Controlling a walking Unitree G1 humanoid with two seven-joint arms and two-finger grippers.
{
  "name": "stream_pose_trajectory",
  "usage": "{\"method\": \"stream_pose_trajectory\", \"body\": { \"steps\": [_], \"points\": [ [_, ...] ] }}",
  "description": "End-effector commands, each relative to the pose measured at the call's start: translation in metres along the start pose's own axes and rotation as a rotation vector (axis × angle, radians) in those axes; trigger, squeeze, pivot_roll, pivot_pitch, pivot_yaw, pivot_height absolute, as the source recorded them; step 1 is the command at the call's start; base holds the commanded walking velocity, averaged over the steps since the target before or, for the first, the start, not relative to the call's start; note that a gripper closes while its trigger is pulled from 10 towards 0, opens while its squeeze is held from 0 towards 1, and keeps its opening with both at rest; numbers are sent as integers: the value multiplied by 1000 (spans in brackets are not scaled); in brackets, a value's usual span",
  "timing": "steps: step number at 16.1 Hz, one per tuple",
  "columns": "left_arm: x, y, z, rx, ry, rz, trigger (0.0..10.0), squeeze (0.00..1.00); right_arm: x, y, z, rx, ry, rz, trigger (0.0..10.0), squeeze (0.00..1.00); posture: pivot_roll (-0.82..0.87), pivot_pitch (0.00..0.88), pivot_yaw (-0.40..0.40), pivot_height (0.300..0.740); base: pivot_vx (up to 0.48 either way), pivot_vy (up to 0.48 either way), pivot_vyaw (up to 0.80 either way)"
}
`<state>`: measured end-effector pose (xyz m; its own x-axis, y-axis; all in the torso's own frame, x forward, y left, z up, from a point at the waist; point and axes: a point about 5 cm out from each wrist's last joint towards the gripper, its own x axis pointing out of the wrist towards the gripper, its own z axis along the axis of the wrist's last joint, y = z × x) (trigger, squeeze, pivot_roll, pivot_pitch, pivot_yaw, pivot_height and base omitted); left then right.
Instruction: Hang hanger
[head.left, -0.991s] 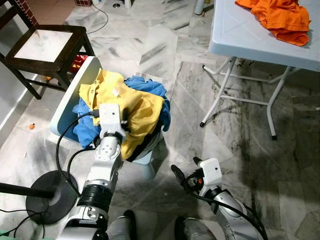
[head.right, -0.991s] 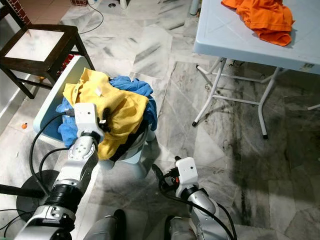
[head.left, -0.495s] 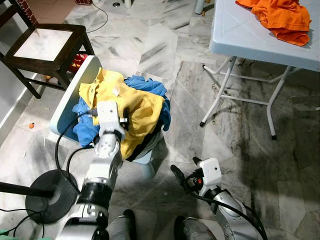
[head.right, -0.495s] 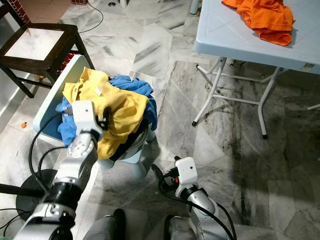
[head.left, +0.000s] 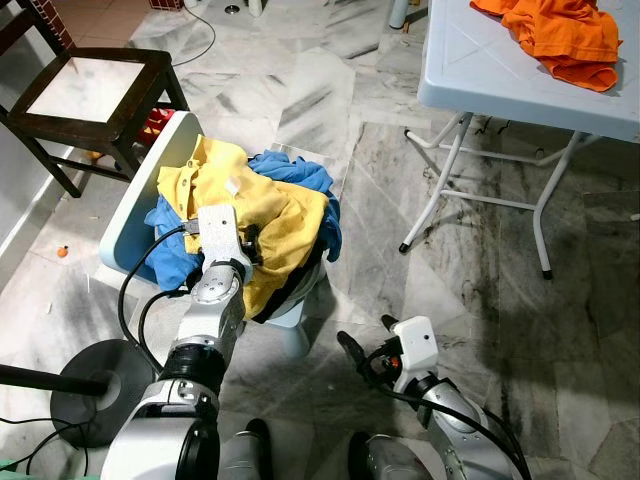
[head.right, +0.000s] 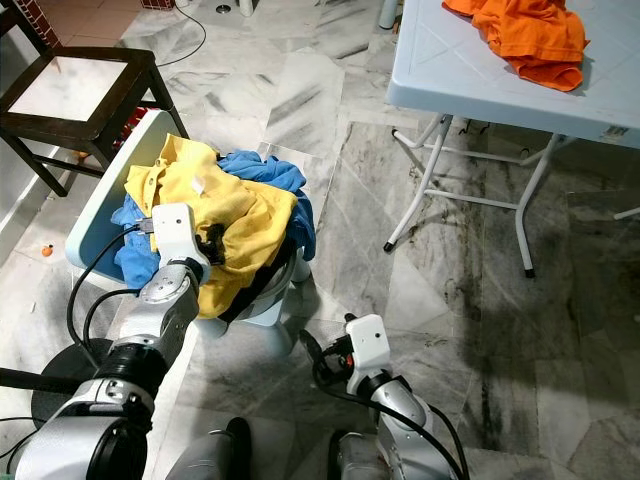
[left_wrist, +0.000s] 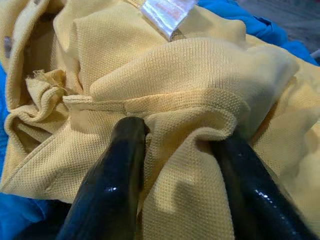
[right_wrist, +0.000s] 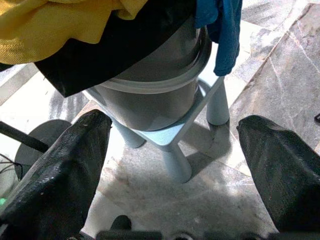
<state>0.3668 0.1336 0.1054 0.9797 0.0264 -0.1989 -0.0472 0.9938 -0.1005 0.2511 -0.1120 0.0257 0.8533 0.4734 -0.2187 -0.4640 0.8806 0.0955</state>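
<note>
Barely begun, I judge: the left hand (head.left: 250, 240) is still open around a yellow shirt (left_wrist: 190, 75) fold; the right hand (right_wrist: 165, 150) hangs open, empty.

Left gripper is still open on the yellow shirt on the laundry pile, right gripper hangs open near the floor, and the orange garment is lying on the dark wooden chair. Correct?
Not quite. The orange garment lies on the white folding table, as the left eye view shows; the dark wooden chair holds no garment. The rest stands: the left gripper is still open on the yellow shirt, and the right gripper hangs open near the floor.
</note>
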Motion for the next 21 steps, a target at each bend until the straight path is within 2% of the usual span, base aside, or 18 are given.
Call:
{"method": "stream_pose_trajectory", "body": {
  "steps": [1, 7, 9, 15, 18, 20, 21],
  "points": [
    [-2, 4, -12, -12, 48, 14, 0, 0, -5, 1, -9, 12, 31, -9, 10000, 0, -86, 263, -6, 740, 0, 0, 0],
    [-2, 10, -8, -27, 7, 61, 0, 0, -4, 2, -10, 15, 28, -11, 10000, 0, -78, 267, 2, 740, 0, 0, 0],
    [-3, 6, 2, -34, -82, 43, 0, 0, -4, 2, -10, 14, 29, -9, 10000, 0, -77, 269, -3, 740, 0, 0, 0],
    [-7, -1, 1, -58, -121, 20, 0, 0, -4, 2, -10, 12, 31, -8, 10000, 0, -78, 269, -4, 740, 0, 0, 0],
    [-14, -9, 18, 30, -274, -20, 0, 0, -5, 1, -10, 11, 32, -11, 10000, 0, -81, 269, -8, 740, 0, 0, 0],
    [-23, -20, 27, 95, -389, -96, 0, 0, -5, 1, -10, 9, 33, -12, 10000, 0, -83, 267, -8, 740, 0, 0, 0],
    [-37, -28, 26, 133, -470, -193, 0, 0, -6, 0, -10, 7, 33, -16, 10000, 0, -82, 267, -8, 740, 0, 0, 0]
  ]
}}
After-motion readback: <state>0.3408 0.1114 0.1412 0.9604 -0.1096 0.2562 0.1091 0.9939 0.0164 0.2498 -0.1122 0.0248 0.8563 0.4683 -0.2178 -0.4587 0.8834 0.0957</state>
